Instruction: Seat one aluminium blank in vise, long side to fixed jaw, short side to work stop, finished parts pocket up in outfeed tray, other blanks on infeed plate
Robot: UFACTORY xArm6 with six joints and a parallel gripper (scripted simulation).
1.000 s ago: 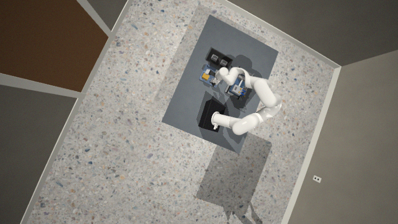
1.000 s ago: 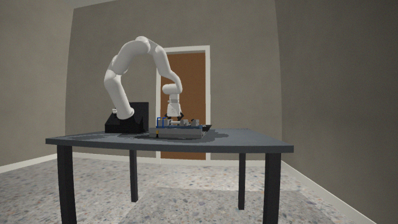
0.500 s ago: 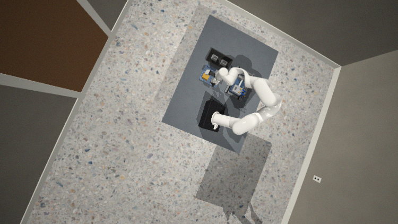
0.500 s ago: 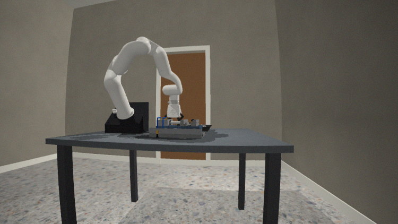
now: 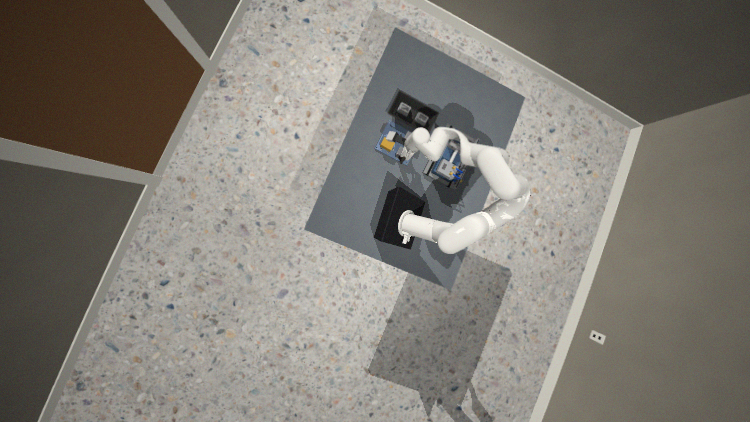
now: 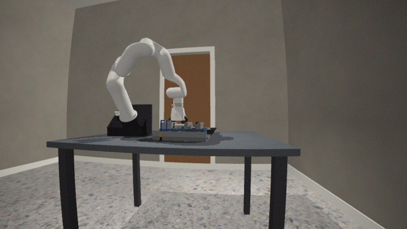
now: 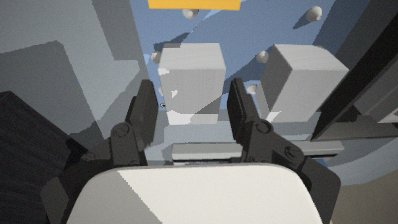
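In the wrist view my gripper is open, with its two dark fingers on either side of a grey aluminium blank and apart from it. The blank lies on the blue infeed plate. A second aluminium blank lies to its right. A brass blank shows at the top edge. From above, the gripper hangs over the infeed plate beside the brass blank. The vise lies under the forearm and is partly hidden. The outfeed tray holds two grey parts.
Small round pins stand on the plate around the blanks. The black tray wall runs along the right of the wrist view. The arm's black base box stands near the vise. The side view shows the gripper low over the fixtures.
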